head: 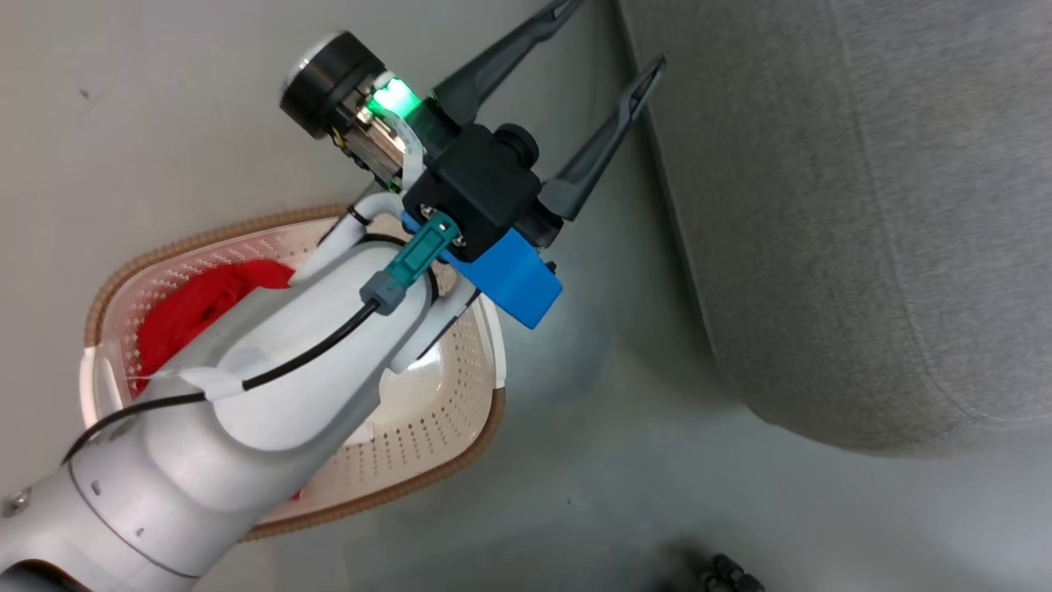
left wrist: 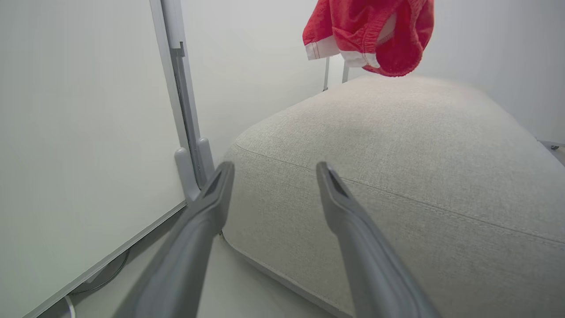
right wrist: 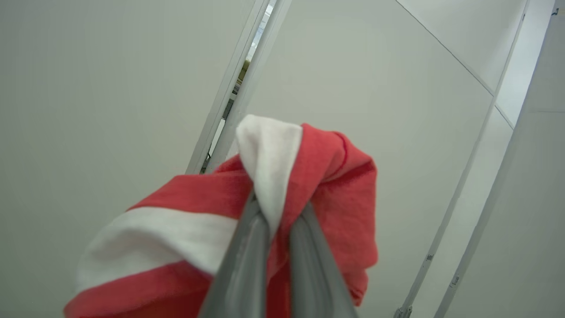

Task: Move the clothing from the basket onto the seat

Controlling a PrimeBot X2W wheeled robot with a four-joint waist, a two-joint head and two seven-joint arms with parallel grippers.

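Firmly, the right gripper [right wrist: 279,208] pinches a red jersey [right wrist: 340,185]; the left gripper [left wrist: 274,168] gapes empty near the seat [left wrist: 397,154].

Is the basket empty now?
Not empty. Red clothing lies inside the basket, partly hidden behind the robot's arm.

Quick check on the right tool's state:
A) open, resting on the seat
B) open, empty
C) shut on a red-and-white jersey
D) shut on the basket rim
C: in the right wrist view, the right tool has its fingers pinched together on a bunched fold of the red-and-white jersey, which hangs lifted in front of pale wall panels.
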